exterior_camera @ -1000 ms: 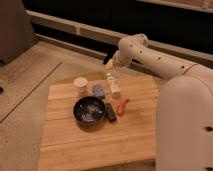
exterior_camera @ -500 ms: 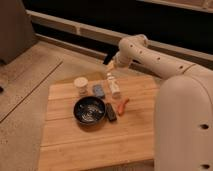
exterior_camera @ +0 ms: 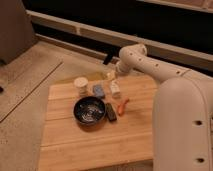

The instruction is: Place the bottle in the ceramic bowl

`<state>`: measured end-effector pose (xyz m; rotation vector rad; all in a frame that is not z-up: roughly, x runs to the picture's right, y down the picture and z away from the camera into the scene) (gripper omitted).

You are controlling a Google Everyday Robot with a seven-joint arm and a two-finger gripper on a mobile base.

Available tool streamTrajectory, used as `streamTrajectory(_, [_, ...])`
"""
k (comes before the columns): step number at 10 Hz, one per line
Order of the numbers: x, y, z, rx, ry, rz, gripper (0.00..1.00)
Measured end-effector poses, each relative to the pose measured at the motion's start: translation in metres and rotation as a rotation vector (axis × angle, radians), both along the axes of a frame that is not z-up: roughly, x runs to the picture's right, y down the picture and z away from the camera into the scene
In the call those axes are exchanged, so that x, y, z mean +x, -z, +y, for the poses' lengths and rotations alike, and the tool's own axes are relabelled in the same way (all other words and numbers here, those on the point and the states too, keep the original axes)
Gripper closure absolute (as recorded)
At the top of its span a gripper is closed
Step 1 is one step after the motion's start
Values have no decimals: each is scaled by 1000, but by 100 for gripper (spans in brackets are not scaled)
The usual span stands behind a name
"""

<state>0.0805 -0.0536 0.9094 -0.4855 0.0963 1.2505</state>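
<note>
Pincer (exterior_camera: 111, 75), spread, has seemingly dipped nearer the bottle (exterior_camera: 115, 89).

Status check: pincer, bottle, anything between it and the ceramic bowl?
Pincer open, hovering by top of bottle, back of table. Bottle lying on its side, not in ceramic bowl. Blue item beside bottle, near path to bowl.

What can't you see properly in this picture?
Camera view:
- Label on the bottle: too small and blurred to read.
- The hand, just above the bottle near the far edge of the board: blur hides whether they touch.
- The blue thing behind the ceramic bowl: too blurred to name.
- The robot body: cut off by the right and bottom edges.
</note>
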Motion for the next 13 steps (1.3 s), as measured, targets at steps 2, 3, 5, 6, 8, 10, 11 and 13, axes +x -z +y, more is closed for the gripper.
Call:
streamTrajectory(2, [4,-14,2,-29,50,16,35])
streamTrajectory(3, [6,-21,3,-44,67,23,35])
streamTrajectory(5, [11,-32,10,-81,86,37,35])
streamTrajectory(6, [11,-40,16,-107,83,38,35])
streamTrajectory(8, [7,-51,28,-150,62,31,35])
streamTrajectory(10, [-1,-63,43,-201,41,15,35])
streamTrajectory(11, [-2,-66,49,-219,38,14,35])
streamTrajectory(13, [-1,-75,62,-264,32,20,35])
